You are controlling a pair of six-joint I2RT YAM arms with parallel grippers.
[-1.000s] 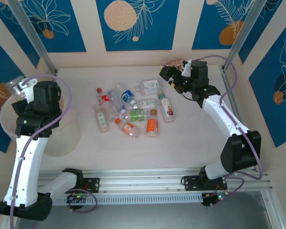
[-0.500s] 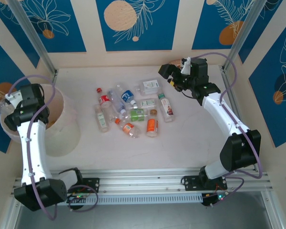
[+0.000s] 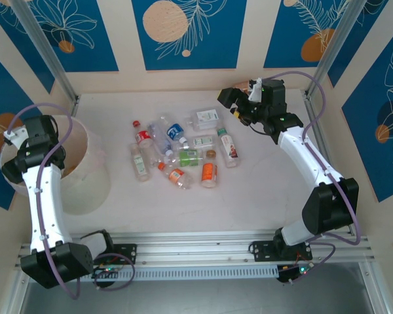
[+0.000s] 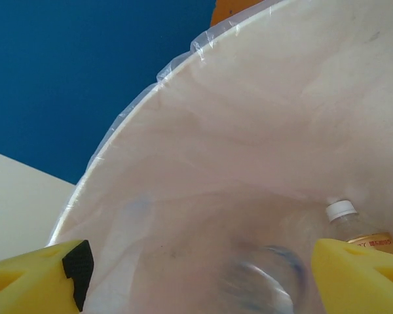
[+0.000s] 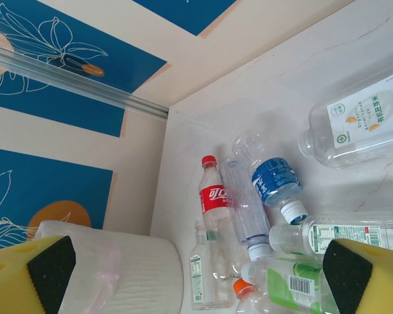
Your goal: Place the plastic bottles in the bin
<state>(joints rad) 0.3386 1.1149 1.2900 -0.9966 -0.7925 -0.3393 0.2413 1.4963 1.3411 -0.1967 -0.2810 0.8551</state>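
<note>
The left gripper (image 4: pixel 196 278) hangs over the mouth of the bin (image 3: pixel 85 180), which stands at the left edge of the table (image 3: pixel 262 190); its yellow fingers (image 4: pixel 29 275) stand wide apart and have hold of nothing. In the left wrist view the pale inside of the bin shows between the two fingers; a blurred clear bottle (image 4: pixel 262 281) is there, below the jaws, nearer to the right finger but touching neither one; whether it lies on the bottom or is in the air, I cannot tell. Beside it, against the wall of the bin, is a white-capped bottle (image 4: pixel 346 219) with an orange label.

The right gripper (image 3: pixel 237 108) is above the far right part of the table; its jaws are also fully open and empty. The other plastic bottles (image 3: pixel 180 154) lie in a loose cluster in the middle of the table, between the two arms and well apart from the bin. The nearest one to the right gripper is a wide clear bottle (image 3: pixel 206 118) with a white label, near the jaws but not between them. In the right wrist view a red-labelled bottle (image 5: pixel 214 196) and a blue-labelled bottle (image 5: pixel 275 180) lie on the table with a plain clear one between them; all are apart from both fingers.
</note>
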